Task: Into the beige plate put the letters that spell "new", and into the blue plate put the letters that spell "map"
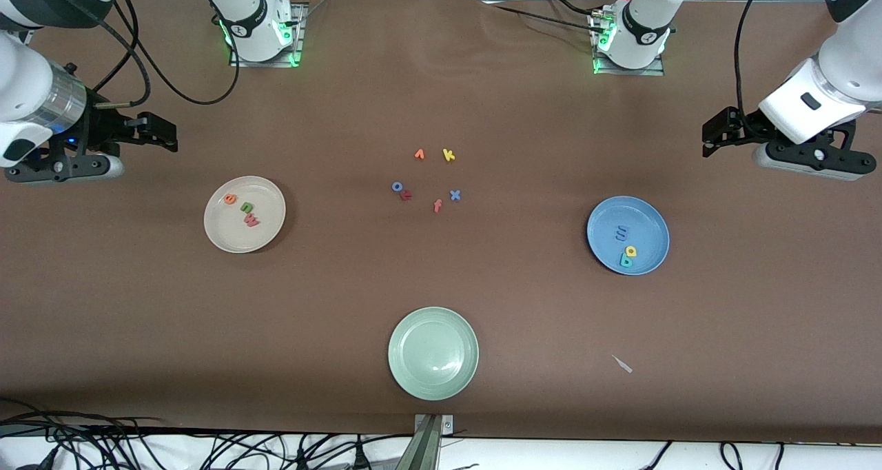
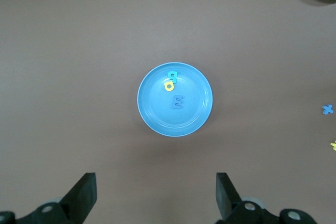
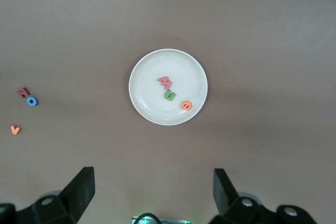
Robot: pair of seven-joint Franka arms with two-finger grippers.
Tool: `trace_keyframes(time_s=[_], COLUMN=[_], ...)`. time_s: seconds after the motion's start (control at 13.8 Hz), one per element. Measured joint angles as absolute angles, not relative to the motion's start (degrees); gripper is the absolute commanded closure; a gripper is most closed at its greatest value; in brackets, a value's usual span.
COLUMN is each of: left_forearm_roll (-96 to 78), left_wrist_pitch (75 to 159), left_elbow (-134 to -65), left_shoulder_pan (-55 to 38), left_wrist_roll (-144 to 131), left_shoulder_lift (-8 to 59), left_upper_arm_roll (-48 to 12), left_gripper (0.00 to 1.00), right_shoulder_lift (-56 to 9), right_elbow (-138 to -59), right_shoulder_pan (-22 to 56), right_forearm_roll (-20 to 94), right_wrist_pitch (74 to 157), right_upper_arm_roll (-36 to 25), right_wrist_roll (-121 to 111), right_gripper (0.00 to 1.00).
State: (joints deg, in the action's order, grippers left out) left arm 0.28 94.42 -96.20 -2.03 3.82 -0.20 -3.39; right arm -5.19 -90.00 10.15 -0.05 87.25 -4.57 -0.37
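At far left of the front view, the right gripper (image 1: 162, 132) hangs empty, jaws spread. Lower down, the beige plate (image 1: 270, 232) carries the orange "e" (image 1: 230, 198), green "n" (image 1: 245, 208) and pinkish-red "w" (image 1: 251, 220). At right, the blue plate (image 1: 651, 220) holds the blue "m" (image 1: 621, 233), yellow "a" (image 1: 630, 251) and teal "p" (image 1: 626, 262). The left gripper (image 1: 716, 134), far right, is likewise released. The letters look featherlight, soft foam, best pinched across their edges. No readable brand shows.

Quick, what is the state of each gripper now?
Left gripper: open, holding nothing, up over the table by the blue plate.
Right gripper: open, holding nothing, up over the table by the beige plate.
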Motion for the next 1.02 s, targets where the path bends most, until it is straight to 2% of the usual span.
trace_keyframes(time_s=[1.02], left_forearm_roll=[0.3], left_wrist_pitch=[94.5], left_elbow=[-96.1], left_shoulder_pan=[0.1], left_wrist_roll=[1.6], left_shoulder_lift=[-0.6], left_upper_arm_roll=[-4.2], left_gripper=[0.00], right_shoulder_lift=[-5.2], right_elbow=[-87.6], right_shoulder_pan=[10.1], right_forearm_roll=[0.0], right_wrist_pitch=[86.2], right_upper_arm_roll=[-4.5], right_wrist_roll=[-0.4], right_gripper=[0.00])
